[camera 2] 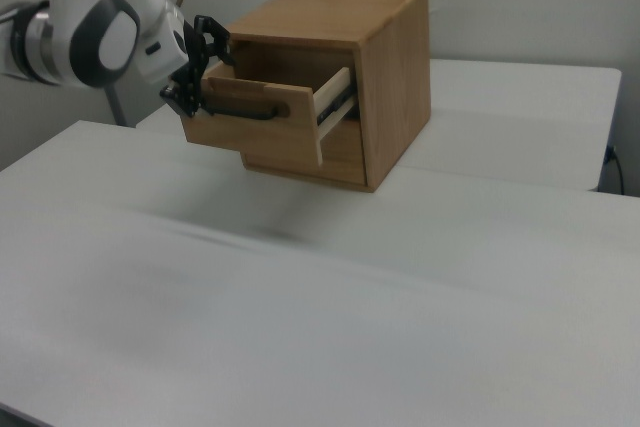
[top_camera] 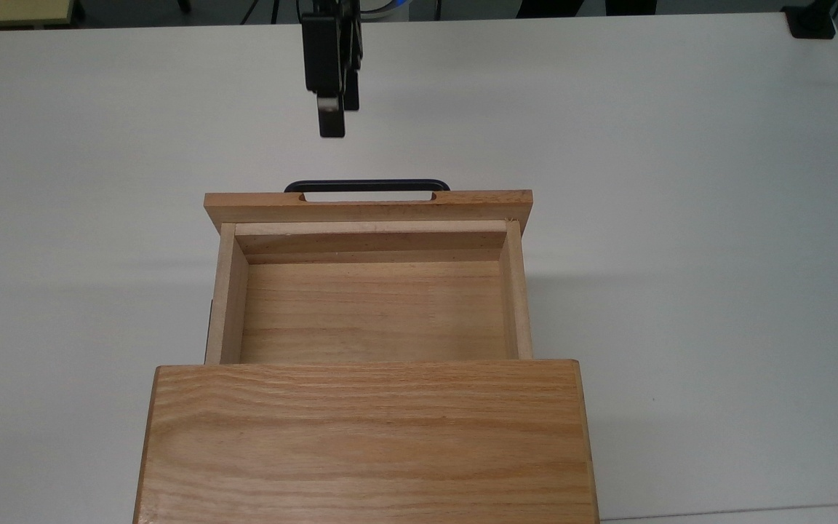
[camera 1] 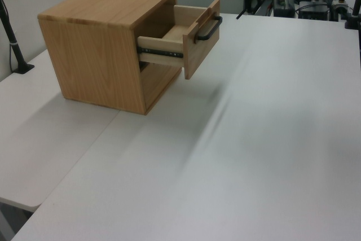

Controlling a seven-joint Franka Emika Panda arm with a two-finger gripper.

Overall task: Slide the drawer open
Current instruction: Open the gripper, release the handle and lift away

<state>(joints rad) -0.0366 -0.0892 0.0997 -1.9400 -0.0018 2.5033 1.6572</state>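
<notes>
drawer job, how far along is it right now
Done: the light oak wooden drawer stands slid well out of the oak cabinet casing, its bare inside open to the top view. In hand: nothing is held; the black two-finger gripper is off the thin black U-shaped bar handle, with bare white table between them in the top view. Left: seemingly nothing but clearing the arm away.
</notes>
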